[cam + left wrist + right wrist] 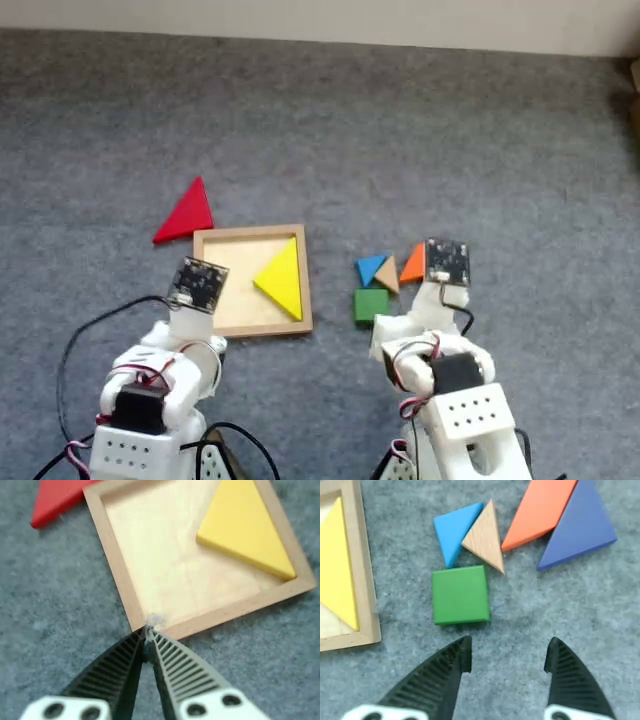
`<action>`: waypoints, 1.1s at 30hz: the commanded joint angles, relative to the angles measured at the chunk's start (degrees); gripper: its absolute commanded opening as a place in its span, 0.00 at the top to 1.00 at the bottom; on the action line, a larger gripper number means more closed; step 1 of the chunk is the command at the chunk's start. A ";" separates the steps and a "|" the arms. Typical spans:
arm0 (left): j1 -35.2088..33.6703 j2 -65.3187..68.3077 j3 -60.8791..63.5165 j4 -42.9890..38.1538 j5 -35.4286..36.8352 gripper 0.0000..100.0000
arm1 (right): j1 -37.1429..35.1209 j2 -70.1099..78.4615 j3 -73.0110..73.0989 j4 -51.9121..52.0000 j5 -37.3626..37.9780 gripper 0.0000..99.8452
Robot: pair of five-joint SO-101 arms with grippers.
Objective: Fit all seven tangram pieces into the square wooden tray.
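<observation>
– If the square wooden tray (pixel 248 231) has to take all seven, how far along would you say it is?
– Early, I'd judge. One piece of seven is in: the big yellow triangle (pixel 282 280) lies flat inside, along the tray's side nearest the loose cluster. What shows of the rest of the floor is bare wood.
– And the six still outside, biggest first?
– The big red triangle (pixel 187 213) lies on the grey mat (pixel 450 150) just beside the tray's far corner, on the side away from the cluster. Over in the cluster, the dark blue triangle (pixel 580 527) lies edge to edge with the orange parallelogram (pixel 540 512). Then comes the green square (pixel 460 594). Last are the two small ones, a light blue triangle (pixel 452 530) and a plain wood triangle (pixel 485 537), touching each other, their corners right at the square's edge.
– How are the arms placed?
– The left gripper (pixel 148 632) is low at the tray's near corner, fingertips pressed together on nothing, right at the rim. The right gripper (pixel 507 655) hangs over the mat just short of the green square, jaws spread wide and empty.
– Which piece would go next?
– My guess is the red triangle, since it would fill more of the tray, though the spread jaws face the green square
</observation>
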 commanded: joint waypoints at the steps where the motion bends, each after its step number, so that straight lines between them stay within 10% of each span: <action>1: 1.10 -2.77 -10.51 0.62 -4.48 0.99 | 0.57 -6.99 1.63 -1.01 -0.26 0.76; 7: -2.33 -2.77 -17.98 -1.58 -35.16 0.99 | 0.31 -19.30 7.60 -0.92 -0.26 0.76; 15: -12.70 9.01 -26.07 -7.65 -31.47 0.90 | 0.31 -33.36 14.99 -0.84 5.19 0.76; 33: -13.23 90.42 -70.20 -11.78 -23.65 0.69 | 0.31 -32.75 16.66 -1.01 6.15 0.76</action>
